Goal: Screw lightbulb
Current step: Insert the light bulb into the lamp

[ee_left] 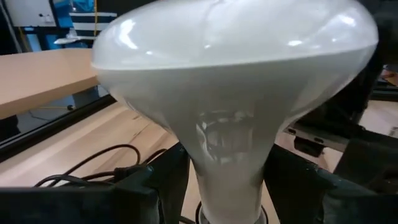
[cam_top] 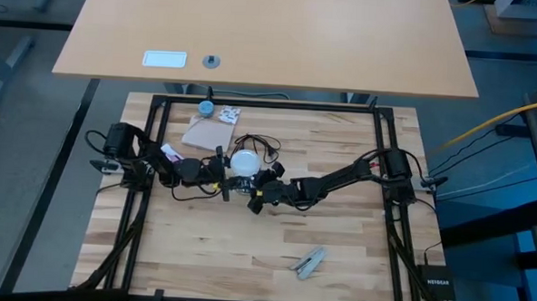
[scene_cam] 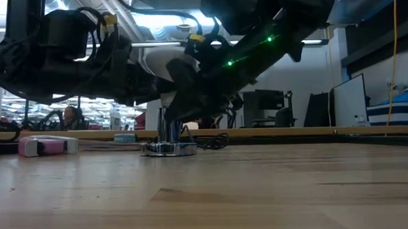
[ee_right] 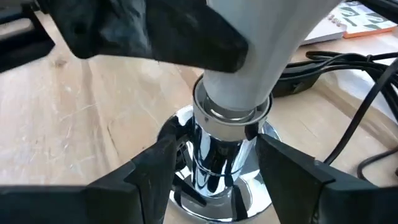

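The frosted-white lightbulb point(cam_top: 243, 161) stands upright, globe up, with its narrow neck point(ee_right: 239, 93) in the socket collar of a shiny chrome lamp base point(ee_right: 217, 186) near the table's middle. The base's round foot point(scene_cam: 169, 148) rests on the wood. My left gripper point(cam_top: 224, 171) reaches in from the table's left and is shut on the bulb's neck. My right gripper point(cam_top: 260, 188) reaches in from the table's right, lower down, with its fingers closed around the chrome stem. My left gripper pinches the bulb's tapering neck point(ee_left: 227, 180) between its two fingers, just below the globe. The fingers come in level from the table's left. The bulb stands upright, its lower end in the chrome socket. My right gripper has the lamp base's chrome stem point(ee_right: 214, 158) between its two fingers point(ee_right: 158, 165), just under the socket collar. The fingers come in low from the table's right, slanting a little downward. The base stands upright with its foot on the table.
A black cord point(cam_top: 264, 146) loops behind the base. A cardboard piece with a booklet point(cam_top: 212, 128) and a small blue cap point(cam_top: 205, 107) lie toward the far edge. A pink-and-white item point(scene_cam: 46, 144) lies at the left. A grey object point(cam_top: 310, 263) lies near the front.
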Controlling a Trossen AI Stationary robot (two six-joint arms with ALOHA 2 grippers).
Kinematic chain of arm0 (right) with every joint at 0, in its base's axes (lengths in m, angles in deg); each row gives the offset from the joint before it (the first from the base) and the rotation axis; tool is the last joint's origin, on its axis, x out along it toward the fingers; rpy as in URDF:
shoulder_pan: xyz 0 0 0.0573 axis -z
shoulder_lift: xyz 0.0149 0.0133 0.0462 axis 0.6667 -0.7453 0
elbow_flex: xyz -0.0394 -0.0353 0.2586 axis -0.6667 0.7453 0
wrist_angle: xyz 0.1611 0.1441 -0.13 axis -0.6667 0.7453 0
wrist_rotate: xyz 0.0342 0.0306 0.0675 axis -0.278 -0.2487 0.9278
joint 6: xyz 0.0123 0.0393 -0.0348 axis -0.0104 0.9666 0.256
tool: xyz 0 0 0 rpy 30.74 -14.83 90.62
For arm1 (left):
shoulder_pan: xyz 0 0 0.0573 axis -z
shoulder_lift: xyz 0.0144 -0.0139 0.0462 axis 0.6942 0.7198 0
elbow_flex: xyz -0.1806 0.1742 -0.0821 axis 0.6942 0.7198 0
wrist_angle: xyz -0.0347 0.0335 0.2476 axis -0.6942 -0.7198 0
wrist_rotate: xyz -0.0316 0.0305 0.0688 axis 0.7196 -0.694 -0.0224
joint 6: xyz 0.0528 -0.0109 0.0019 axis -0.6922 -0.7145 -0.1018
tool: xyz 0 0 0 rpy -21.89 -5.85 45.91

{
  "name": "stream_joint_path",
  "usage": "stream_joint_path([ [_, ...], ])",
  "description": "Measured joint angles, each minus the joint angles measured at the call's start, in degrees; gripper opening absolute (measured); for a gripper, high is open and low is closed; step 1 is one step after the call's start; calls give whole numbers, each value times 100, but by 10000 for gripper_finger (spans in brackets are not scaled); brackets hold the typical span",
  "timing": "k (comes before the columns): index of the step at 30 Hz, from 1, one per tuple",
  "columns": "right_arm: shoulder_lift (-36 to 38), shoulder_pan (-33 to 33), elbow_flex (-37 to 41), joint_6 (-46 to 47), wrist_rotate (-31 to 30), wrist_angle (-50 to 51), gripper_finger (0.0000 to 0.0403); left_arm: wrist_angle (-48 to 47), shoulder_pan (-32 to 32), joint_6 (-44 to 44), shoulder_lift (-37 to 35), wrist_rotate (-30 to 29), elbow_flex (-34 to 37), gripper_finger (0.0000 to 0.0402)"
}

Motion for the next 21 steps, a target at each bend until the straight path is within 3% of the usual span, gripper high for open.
stream_joint_path([
  [16, -3, 46, -5, -21, -192, -47, 225, -281, -163, 87, 11, -13, 9, 184],
  [21, -3, 43, -5, -129, -664, -47, 225, -286, -156, -121, 11, -12, 7, 184],
])
